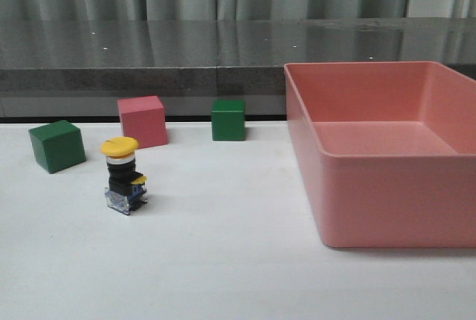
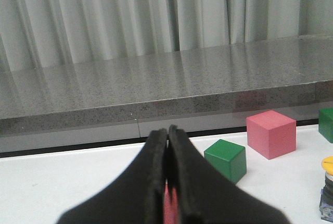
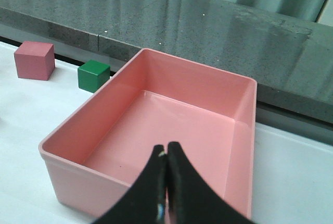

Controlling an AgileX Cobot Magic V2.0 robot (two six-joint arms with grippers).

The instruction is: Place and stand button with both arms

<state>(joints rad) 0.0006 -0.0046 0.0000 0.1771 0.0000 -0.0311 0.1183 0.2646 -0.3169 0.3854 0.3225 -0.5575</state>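
The button [image 1: 124, 176] stands upright on the white table, yellow cap up, black body and clear-blue block below, left of centre in the front view. It shows partly at the edge of the left wrist view [image 2: 328, 187]. My left gripper [image 2: 167, 133] is shut and empty, raised above the table, well apart from the button. My right gripper [image 3: 167, 151] is shut and empty, in front of the pink bin [image 3: 73, 153]. Neither gripper shows in the front view.
The large pink bin [image 1: 357, 164] takes up the right side of the table. A green cube [image 1: 56, 145], a pink cube [image 1: 142, 121] and a second green cube [image 1: 227, 119] stand behind the button. A dark stone ledge [image 1: 149, 74] runs along the back.
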